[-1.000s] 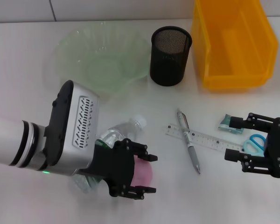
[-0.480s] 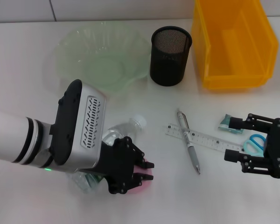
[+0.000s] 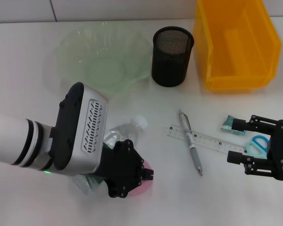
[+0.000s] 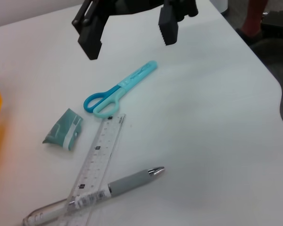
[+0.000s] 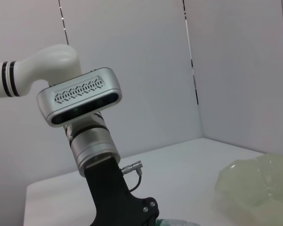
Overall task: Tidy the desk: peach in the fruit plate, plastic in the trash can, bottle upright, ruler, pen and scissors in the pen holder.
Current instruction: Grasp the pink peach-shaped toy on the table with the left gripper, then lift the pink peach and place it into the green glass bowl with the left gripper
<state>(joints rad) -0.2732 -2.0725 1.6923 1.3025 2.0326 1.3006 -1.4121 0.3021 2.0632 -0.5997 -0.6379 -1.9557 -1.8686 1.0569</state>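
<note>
My left gripper (image 3: 140, 175) is shut on the pink peach (image 3: 145, 184), low over the near table; the peach is mostly hidden by its fingers. The clear bottle (image 3: 125, 132) lies on its side right behind it. The pen (image 3: 191, 149) lies across the clear ruler (image 3: 208, 140) at centre right. The green plastic wrapper (image 3: 230, 125) and blue scissors (image 3: 257, 144) lie by my right gripper (image 3: 231, 141), which is open and empty. The left wrist view shows the scissors (image 4: 119, 89), wrapper (image 4: 63, 135), ruler (image 4: 97, 160), pen (image 4: 111, 189) and right gripper (image 4: 129, 41).
The pale green fruit plate (image 3: 80, 47) stands at the back left, the black mesh pen holder (image 3: 173, 56) at the back centre, and the yellow bin (image 3: 236, 77) at the back right. The right wrist view shows the left arm and the plate (image 5: 259, 186).
My left gripper's fingers have closed around the peach, which now shows only as a pink sliver. The right arm has not moved.
</note>
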